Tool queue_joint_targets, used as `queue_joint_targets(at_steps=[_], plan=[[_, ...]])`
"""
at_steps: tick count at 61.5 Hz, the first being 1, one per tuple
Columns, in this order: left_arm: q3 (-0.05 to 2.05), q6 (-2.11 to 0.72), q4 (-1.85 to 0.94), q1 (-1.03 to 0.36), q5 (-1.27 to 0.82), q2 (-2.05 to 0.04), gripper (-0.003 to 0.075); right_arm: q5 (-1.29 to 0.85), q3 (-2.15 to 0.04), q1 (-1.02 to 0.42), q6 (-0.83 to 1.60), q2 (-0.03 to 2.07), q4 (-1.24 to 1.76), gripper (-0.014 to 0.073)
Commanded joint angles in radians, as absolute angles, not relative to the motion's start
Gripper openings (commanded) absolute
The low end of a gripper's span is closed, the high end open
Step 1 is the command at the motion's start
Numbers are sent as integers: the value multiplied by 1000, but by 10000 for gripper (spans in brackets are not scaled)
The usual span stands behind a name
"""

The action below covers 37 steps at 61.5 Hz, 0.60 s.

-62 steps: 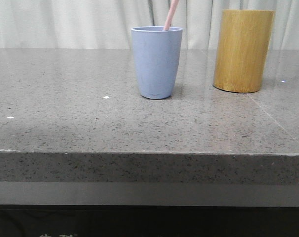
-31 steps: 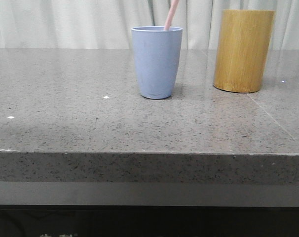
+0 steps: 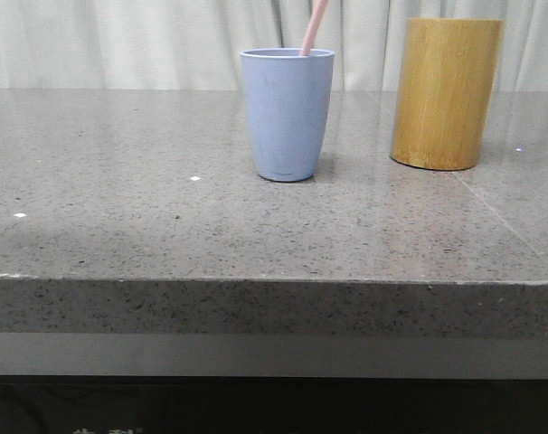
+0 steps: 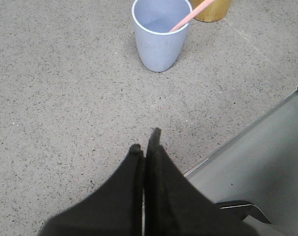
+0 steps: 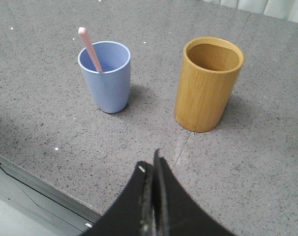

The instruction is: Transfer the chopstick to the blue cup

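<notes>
The blue cup [image 3: 288, 113] stands upright in the middle of the grey stone table. A pale-pink chopstick [image 3: 314, 27] leans inside it, its upper end sticking out over the rim. The cup [image 4: 161, 34] and chopstick [image 4: 188, 18] also show in the left wrist view, and the cup [image 5: 106, 76] and chopstick [image 5: 90, 49] in the right wrist view. My left gripper [image 4: 146, 140] is shut and empty, well back from the cup near the table's front edge. My right gripper [image 5: 150, 162] is shut and empty, above the table in front of both cups. Neither gripper shows in the front view.
A taller yellow-brown wooden cylinder [image 3: 446, 92] stands to the right of the blue cup; the right wrist view shows its inside [image 5: 213, 56] with nothing in it. The table's front edge [image 3: 274, 280] runs across the front view.
</notes>
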State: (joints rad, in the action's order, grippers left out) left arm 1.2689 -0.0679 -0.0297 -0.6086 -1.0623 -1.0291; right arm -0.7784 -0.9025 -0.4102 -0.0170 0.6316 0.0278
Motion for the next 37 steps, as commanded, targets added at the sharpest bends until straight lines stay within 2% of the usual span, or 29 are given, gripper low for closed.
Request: queue_joint_targets(at_steps=[1, 12, 28, 37], plan=[[1275, -58, -48, -593, -970, -995, -19, -714, -927, -408, -17, 629, 21, -67], [1103, -77, -15, -444, -724, -846, -19, -714, -927, -408, -17, 629, 21, -67], [615, -123, -37, -238, -243, -469, -18, -714, -927, -408, -17, 629, 21, -67], [324, -123, -71, -156, -60, -228, -19, -714, -927, -408, -17, 629, 21, -67]])
